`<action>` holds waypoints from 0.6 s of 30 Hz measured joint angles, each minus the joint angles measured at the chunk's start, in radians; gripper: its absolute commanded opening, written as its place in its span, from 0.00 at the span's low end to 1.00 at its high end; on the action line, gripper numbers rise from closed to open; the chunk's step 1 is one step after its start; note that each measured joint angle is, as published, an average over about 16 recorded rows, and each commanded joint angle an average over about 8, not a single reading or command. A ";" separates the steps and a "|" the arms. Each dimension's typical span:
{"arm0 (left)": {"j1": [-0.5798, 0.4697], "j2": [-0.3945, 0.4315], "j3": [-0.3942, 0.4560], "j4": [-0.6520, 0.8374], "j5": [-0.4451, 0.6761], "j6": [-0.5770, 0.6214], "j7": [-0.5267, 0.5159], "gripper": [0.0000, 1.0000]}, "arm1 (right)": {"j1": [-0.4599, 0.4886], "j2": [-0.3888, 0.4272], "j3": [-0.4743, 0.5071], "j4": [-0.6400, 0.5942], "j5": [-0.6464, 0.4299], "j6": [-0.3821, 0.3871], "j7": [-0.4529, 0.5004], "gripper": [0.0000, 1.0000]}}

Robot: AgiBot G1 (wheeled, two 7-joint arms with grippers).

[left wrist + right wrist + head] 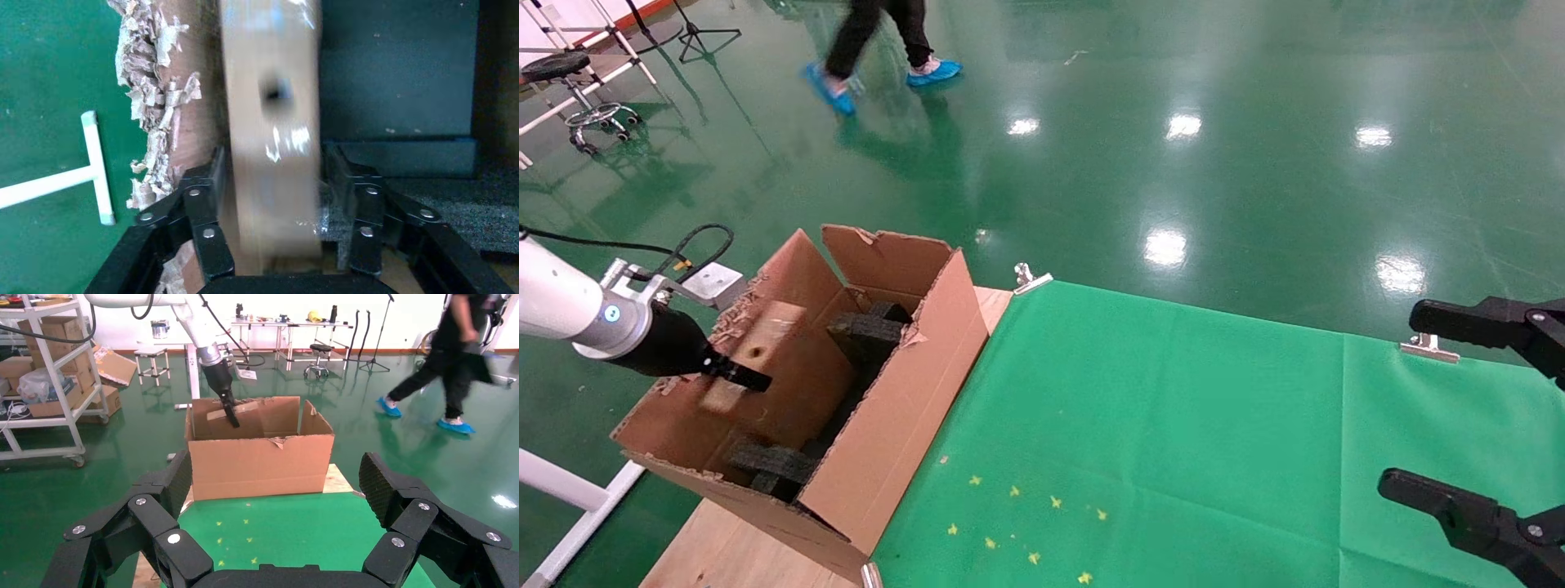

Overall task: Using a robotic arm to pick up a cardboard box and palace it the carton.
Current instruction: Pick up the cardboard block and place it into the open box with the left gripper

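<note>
My left gripper (752,378), black on the white arm, reaches down into the big brown carton (903,400) at the table's left end. The small brown cardboard box (756,351) stands on edge between its fingers, blurred while the fingers look sharp. In the left wrist view the box (272,122) shows a narrow gap to each finger of the left gripper (275,165), so the jaws are open around it. Black foam blocks (866,331) lie inside the carton. My right gripper (1410,400) hangs open and empty at the right.
A green cloth (1173,425) covers the table, held by metal clips (1031,278). The carton's near flap has a torn edge (153,122). A person (878,41) walks across the green floor behind. White frame bars (568,490) stand left of the table.
</note>
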 measured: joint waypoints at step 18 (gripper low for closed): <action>-0.093 -0.081 -0.073 -0.172 -0.111 0.107 0.096 1.00 | 0.000 0.000 0.000 0.000 0.000 0.000 0.000 1.00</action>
